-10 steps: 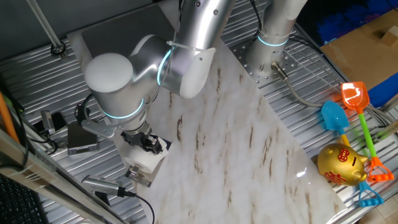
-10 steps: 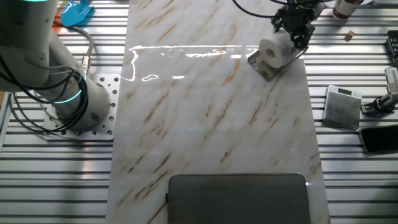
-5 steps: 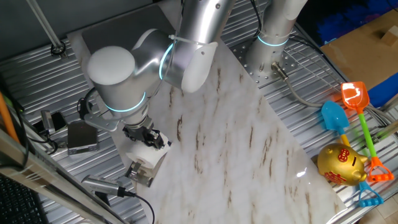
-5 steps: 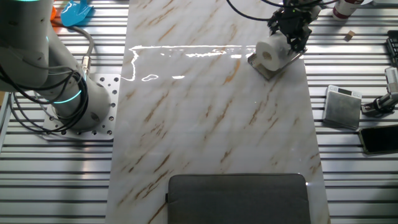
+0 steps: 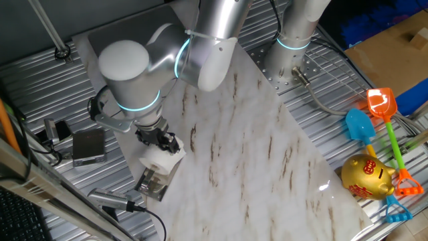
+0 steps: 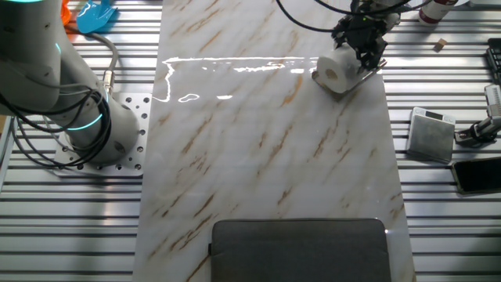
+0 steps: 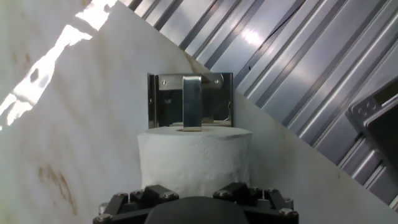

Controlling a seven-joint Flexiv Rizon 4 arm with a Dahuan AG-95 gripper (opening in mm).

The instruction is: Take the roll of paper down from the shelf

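Note:
The white roll of paper (image 5: 160, 159) is between the fingers of my gripper (image 5: 158, 142), which is shut on it at the marble slab's long edge. The shelf (image 5: 152, 182), a small metal bracket with a shiny silver bar, lies just beyond the roll. In the hand view the roll (image 7: 194, 158) fills the lower middle above my gripper (image 7: 194, 200). The shelf's plate and upright silver bar (image 7: 189, 99) stand behind the roll, and the bar's lower end is hidden by the roll's top edge. In the other fixed view the roll (image 6: 332, 69) hides most of the shelf (image 6: 354, 81) under my gripper (image 6: 354, 53).
A square dark-grey box (image 6: 430, 133) and a phone (image 6: 476, 174) lie on the ribbed metal table beside the slab. A large grey mat (image 6: 301, 249) covers one end of the slab. A gold piggy bank (image 5: 366, 175) and toy shovels (image 5: 380, 107) lie far off.
My gripper has moved with the roll away from the bracket along its bar, so more of the bracket now shows behind the roll.

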